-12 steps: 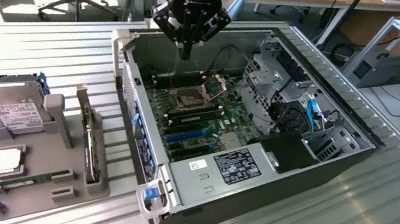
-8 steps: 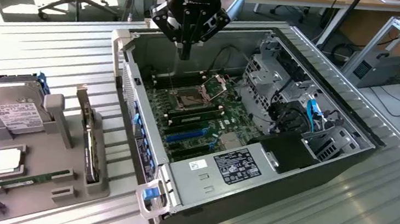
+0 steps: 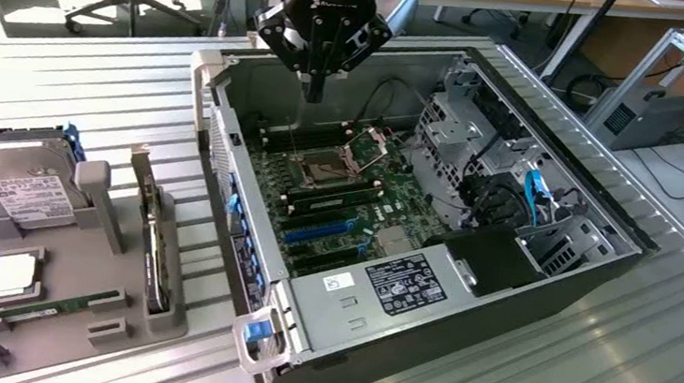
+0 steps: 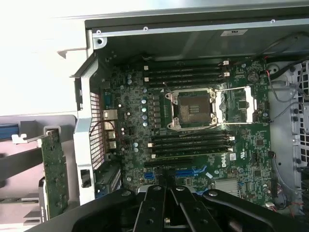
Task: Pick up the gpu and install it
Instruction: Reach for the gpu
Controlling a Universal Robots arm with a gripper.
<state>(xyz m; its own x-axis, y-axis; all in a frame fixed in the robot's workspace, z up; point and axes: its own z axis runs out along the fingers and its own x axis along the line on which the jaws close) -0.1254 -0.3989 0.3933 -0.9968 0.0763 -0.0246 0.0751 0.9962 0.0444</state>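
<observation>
Gripper (image 3: 314,95) empty, fingers pressed together, hanging over open PC case (image 3: 226,190), upper middle of exterior view.
gpu (image 3: 157,249) stands on edge in grey tray (image 3: 54,319), lower left, well apart. Risk: closed fingers would knock the thin card instead of straddling it.

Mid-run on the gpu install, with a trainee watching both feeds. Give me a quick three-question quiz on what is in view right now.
1. True or false: the gpu is already seated on the motherboard.
2. Fill in: the gpu stands on edge in the gray holder, on the exterior view's ____ of the open computer case.
3. Choose one. The gripper is:
A) clamped on the gpu
B) hanging above the motherboard, over the case
C) down on the holder

Key: 1 false; 2 left; 3 B.
</observation>
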